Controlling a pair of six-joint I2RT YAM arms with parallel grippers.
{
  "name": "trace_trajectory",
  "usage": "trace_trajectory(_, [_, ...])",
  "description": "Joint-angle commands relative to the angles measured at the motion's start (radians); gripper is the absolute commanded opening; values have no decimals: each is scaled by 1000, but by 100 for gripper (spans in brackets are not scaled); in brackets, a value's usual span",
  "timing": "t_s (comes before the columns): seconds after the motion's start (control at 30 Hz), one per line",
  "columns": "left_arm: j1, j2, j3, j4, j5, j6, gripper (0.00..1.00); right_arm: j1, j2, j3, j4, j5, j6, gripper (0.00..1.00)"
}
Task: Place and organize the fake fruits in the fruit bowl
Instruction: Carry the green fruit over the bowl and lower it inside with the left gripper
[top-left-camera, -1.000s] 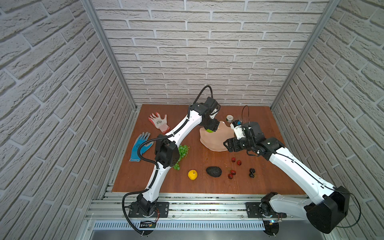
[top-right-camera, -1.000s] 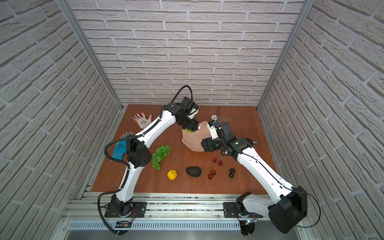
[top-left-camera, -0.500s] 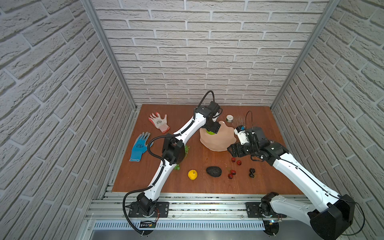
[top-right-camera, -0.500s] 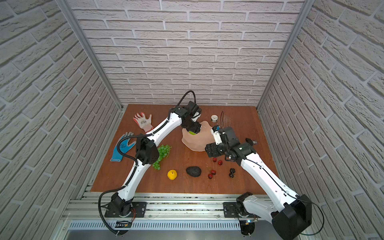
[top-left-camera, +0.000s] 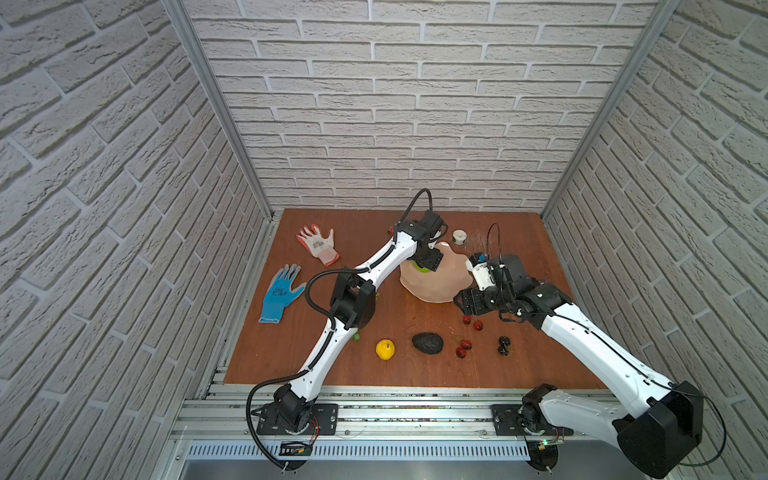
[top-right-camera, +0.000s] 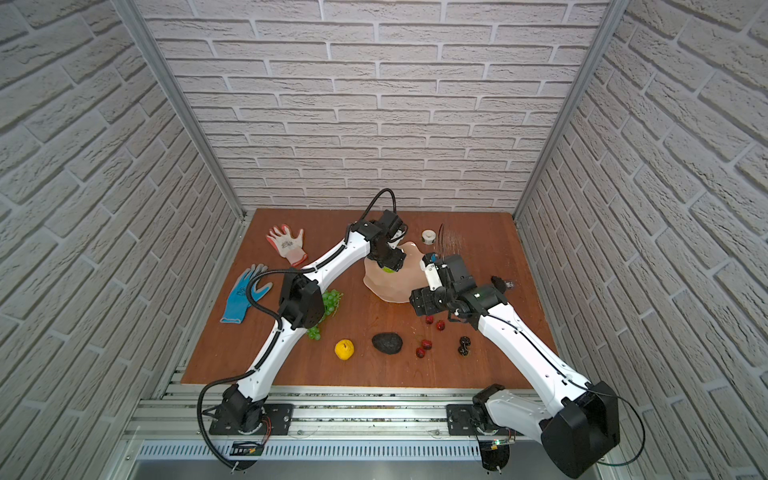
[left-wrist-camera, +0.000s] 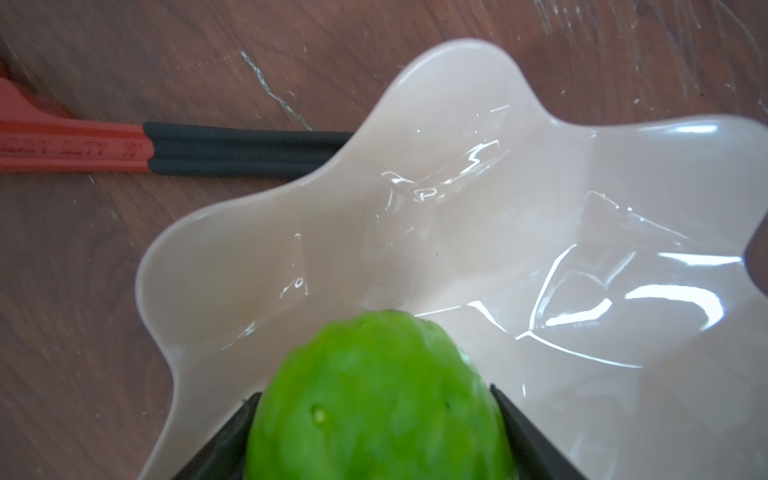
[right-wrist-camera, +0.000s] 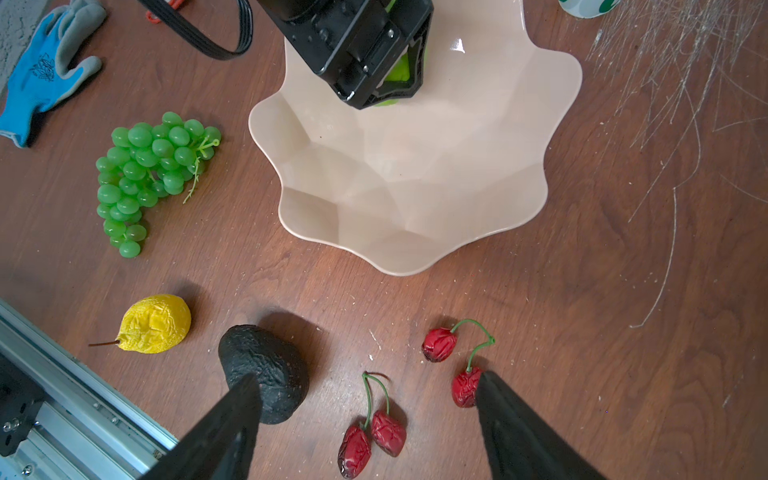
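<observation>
Left elbow has swung across the green grape bunch (top-right-camera: 331, 300) since a second ago and now half covers it.

Nearest: right gripper (right-wrist-camera: 367, 380) hovers with its fingers (right-wrist-camera: 232, 419) wide apart, holding nothing. A red cherry pair (right-wrist-camera: 374, 432) lies between them. The avocado (right-wrist-camera: 270, 365) is at one tip and a second cherry pair (right-wrist-camera: 440, 345) at the other, with the yellow pear (right-wrist-camera: 156, 322) outside.

Beyond: fruit bowl (right-wrist-camera: 415, 187). The left gripper (left-wrist-camera: 374, 395) is clamped on the lime-green ball (left-wrist-camera: 378, 365) over the bowl's inside; contact unclear.

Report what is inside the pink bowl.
Only the lime-green ball, held by the left gripper, is inside the fruit bowl; the visible floor is otherwise bare. The patch beneath the gripper is hidden, as is whether the ball touches down.
</observation>
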Motion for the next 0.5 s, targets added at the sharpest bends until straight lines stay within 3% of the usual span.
trace_trajectory(0.0, [-9,28,27,36,-32,16,61,-4,-3,-20,36,-4,-15,82])
trace_trajectory(0.47, [-21,57,27,44,-38,24,67,-4,5,-29,39,-1,-27,82])
